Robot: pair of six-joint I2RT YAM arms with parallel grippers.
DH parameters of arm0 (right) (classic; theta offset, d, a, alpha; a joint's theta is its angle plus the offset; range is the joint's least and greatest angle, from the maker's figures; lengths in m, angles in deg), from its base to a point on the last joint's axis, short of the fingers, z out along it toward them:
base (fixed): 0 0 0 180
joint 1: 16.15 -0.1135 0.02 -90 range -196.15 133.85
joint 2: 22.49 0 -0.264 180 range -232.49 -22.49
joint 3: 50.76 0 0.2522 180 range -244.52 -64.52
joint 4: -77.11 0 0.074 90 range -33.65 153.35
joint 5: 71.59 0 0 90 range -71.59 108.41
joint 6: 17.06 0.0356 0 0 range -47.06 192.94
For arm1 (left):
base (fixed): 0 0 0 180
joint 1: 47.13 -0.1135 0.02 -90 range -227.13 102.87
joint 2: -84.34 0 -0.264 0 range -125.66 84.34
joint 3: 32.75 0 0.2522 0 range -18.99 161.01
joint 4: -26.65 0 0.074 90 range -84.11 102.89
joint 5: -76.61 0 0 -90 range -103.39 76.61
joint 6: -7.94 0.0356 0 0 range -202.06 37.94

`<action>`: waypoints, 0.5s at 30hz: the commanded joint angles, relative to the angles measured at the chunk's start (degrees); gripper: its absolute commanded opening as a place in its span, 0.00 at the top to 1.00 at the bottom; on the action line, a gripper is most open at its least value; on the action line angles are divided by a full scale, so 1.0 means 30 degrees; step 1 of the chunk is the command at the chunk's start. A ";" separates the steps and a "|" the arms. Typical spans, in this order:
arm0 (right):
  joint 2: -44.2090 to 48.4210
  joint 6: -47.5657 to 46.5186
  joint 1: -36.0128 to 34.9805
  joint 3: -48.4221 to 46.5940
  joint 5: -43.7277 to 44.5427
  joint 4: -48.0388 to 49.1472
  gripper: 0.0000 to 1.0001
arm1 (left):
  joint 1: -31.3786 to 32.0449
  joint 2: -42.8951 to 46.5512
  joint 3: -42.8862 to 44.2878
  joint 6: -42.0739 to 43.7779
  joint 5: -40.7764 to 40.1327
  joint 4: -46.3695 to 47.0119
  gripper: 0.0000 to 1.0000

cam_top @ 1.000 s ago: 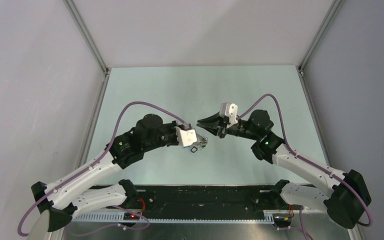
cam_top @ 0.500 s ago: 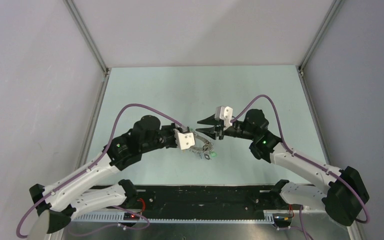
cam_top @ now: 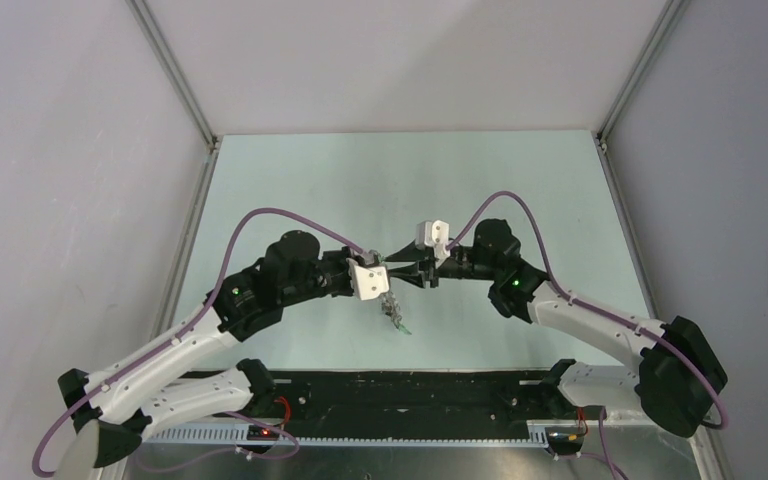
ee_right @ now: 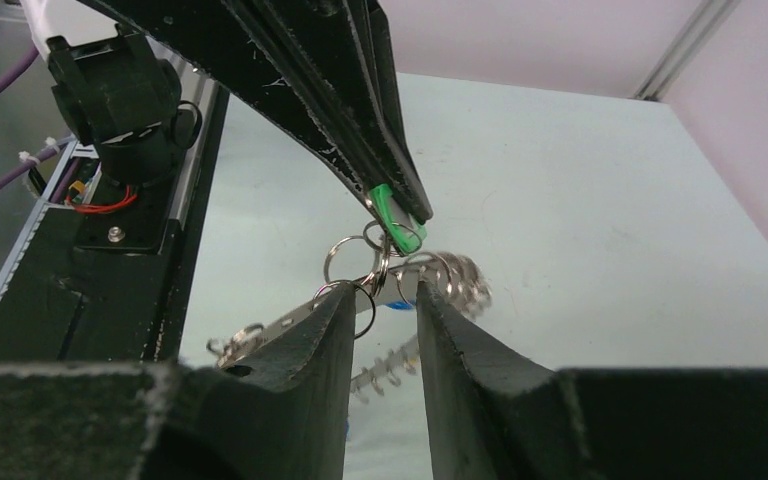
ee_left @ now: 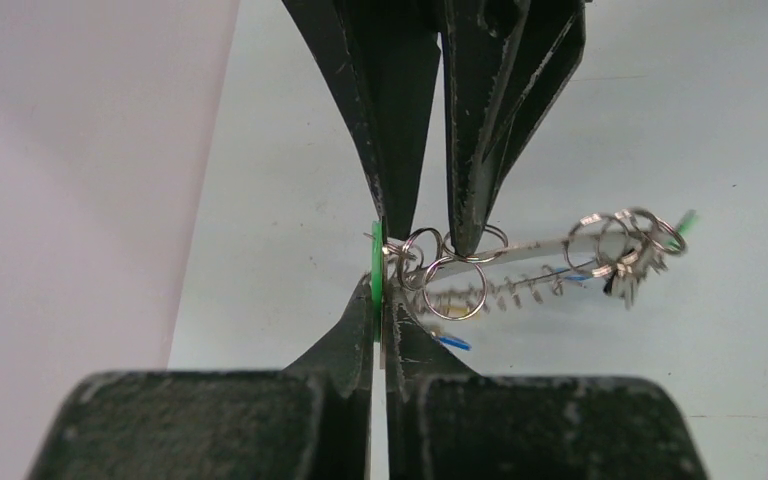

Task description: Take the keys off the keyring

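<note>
My left gripper is shut on a green key tag, which also shows as the green tag in the right wrist view. From the tag hang small silver split rings and the keyring, seen edge-on as a flat grey band. More keys cluster at its far end. My right gripper is open, its fingertips either side of the small rings just below the tag. From above, both grippers meet mid-table, and the keys dangle below them.
The pale green table lies under the hanging bunch, walled by grey panels left, right and behind. A black strip with wiring runs along the near edge by the arm bases.
My right gripper has opened and moved left, up to the left gripper's tip. The left gripper has stayed in place. The bunch has swung and now hangs straight below.
</note>
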 commanded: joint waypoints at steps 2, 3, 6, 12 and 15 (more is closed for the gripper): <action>-0.0256 0.0498 -0.0261 -0.0673 -0.0457 0.1238 0.67 | 0.0051 0.0546 0.0196 0.0348 -0.0141 0.1294 1.00; -0.0304 0.0611 -0.0277 -0.0676 -0.0471 0.1395 0.68 | 0.0051 0.0541 0.0197 0.0349 -0.0112 0.1290 1.00; -0.0328 0.0797 -0.0368 -0.0668 -0.0288 0.1702 0.72 | 0.0056 0.0505 0.0185 0.0314 -0.0043 0.1312 1.00; -0.0465 0.1281 -0.0501 -0.0677 0.0773 0.2238 0.92 | 0.0055 0.0485 0.0194 0.0287 0.0066 0.1314 1.00; -0.0441 0.1520 -0.0492 -0.0676 0.1073 0.2374 1.00 | 0.0055 0.0518 0.0182 0.0270 0.0031 0.1313 1.00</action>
